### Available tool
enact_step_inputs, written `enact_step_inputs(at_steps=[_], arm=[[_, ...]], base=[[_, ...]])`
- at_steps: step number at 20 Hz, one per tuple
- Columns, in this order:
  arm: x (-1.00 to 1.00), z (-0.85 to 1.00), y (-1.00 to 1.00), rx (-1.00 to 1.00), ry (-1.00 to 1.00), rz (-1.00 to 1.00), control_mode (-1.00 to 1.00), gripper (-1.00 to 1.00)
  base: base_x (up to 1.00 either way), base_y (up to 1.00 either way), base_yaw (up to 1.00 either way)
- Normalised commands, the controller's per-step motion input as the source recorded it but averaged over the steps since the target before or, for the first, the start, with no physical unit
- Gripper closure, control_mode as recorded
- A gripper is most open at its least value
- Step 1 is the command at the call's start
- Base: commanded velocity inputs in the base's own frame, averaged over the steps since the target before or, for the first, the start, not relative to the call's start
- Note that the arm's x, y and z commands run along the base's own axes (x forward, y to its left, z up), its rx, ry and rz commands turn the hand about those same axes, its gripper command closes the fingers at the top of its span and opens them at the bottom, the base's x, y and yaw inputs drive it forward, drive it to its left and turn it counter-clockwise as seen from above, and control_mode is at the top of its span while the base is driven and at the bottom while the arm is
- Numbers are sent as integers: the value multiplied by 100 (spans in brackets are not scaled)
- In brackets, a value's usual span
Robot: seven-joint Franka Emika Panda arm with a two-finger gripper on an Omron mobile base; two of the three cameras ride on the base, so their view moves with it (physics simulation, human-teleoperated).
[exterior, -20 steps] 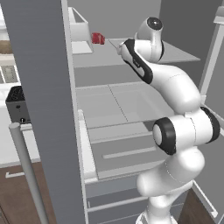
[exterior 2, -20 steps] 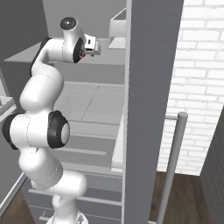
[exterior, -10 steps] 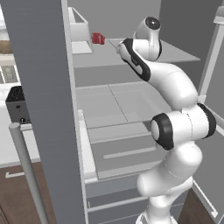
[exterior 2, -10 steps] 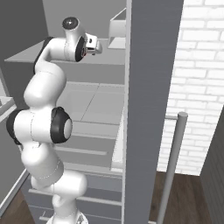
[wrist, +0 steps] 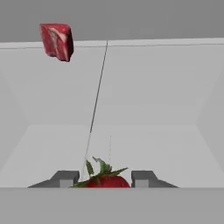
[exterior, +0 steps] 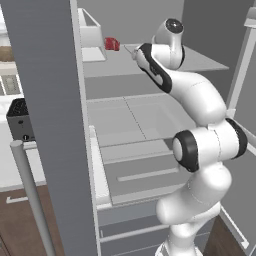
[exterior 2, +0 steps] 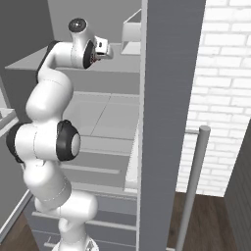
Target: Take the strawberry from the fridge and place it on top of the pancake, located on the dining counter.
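From the left base view, the arm reaches up into the open fridge, its hand on the top shelf, and a blocky red lump sits at about ten o'clock from the wrist, beside a pale bin at the shelf's left end. In the right base view the hand points toward two o'clock over the same shelf, the gripper low over the shelf surface; the fingers are too small here to judge. The hand view is the useful one: the strawberry lies at six o'clock, its green leaves up, right between the two dark fingertips, which sit just beside it on either side, and the red lump is well apart at eleven o'clock, back near the rear wall. Whether the pads already press the berry I cannot tell; the jaws look narrowed around it but the contact is hidden at the frame's lower edge. To do this step well, close gently and squarely on the berry's body rather than its leaves, confirm it is held, then lift straight off the shelf before drawing back out of the fridge.
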Motion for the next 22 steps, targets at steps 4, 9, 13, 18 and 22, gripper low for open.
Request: enact_step_inputs(at_steps=[4,9,13,18,22], arm=[[-53,0,1,0,-11,0,-100,100],[-96,0,0,0,-19,0,-100,100],[-100,0,0,0,-12,0,-100,100],[-100,0,0,0,10,0,-100,100],[-100,-1,0,0,31,0,-100,100]], base=[[0,0,0],[0,0,0],[0,0,0],[0,0,0],[0,0,0]])
